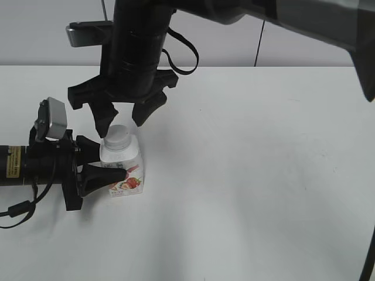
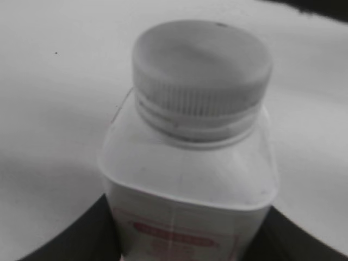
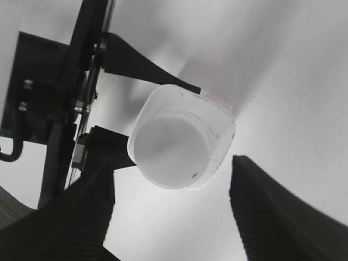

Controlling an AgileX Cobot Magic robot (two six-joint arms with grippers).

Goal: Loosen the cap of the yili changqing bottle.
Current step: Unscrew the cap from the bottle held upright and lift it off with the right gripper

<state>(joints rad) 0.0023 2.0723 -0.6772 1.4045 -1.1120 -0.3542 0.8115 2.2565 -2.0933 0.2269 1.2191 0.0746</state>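
Note:
The yili changqing bottle (image 1: 124, 167) stands upright on the white table, a squat white bottle with a strawberry label. Its white ribbed cap (image 1: 116, 136) sits on the neck. My left gripper (image 1: 111, 164) comes in from the left and is shut on the bottle's body; the left wrist view shows the bottle (image 2: 187, 185) between the black fingers and the cap (image 2: 202, 68) above. My right gripper (image 1: 122, 122) hangs open just above and behind the cap, not touching it. The right wrist view shows the cap (image 3: 169, 149) from above, beyond my open right gripper (image 3: 171, 212).
The white table (image 1: 263, 175) extends to the right and front of the bottle. A grey wall stands behind the table's back edge. The right arm (image 1: 246, 17) reaches across from the upper right.

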